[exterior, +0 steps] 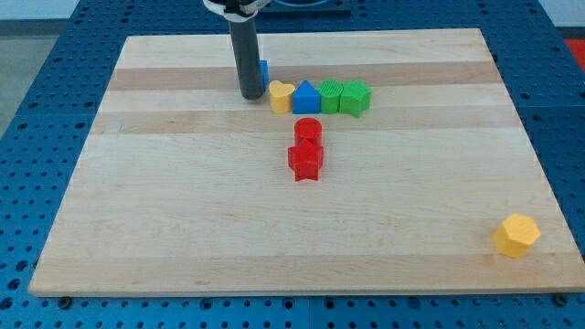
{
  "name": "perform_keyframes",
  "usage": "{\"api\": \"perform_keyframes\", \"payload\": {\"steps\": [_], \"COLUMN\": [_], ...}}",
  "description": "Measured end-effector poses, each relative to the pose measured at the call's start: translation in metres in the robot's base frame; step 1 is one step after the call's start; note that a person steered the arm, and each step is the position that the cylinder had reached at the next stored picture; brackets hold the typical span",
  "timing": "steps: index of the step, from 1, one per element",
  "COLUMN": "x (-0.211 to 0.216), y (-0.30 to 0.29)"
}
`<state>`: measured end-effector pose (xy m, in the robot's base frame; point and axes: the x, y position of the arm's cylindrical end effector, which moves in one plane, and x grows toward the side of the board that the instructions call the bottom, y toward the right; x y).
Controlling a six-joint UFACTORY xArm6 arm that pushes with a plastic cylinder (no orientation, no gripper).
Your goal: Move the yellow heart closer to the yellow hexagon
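While my tip carries no claw, it stands just left of the yellow heart block, probably to push it right toward the far-away yellow hexagon block.

— Does any writing, label, brand, number or sign show anywhere in the view?
— None that can be read. The blocks show plain coloured faces, and the wooden tabletop shows only its grain.
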<state>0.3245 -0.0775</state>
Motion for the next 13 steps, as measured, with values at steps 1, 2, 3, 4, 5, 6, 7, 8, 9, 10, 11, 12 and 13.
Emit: {"api": "perform_keyframes", "payload": {"steps": [1,2,3,4,5,6,7,8,9,10,11,12,13], "x": [-0.014,-0.014,-0.014,-0.01,0.007,0.024,0.042,0.059,0.08,0.106,0.138,0.17,0.199], "y": [0.004,0.02,0.035,0.036,0.036,0.036,0.036,0.036,0.036,0.036,0.036,0.036,0.036]}}
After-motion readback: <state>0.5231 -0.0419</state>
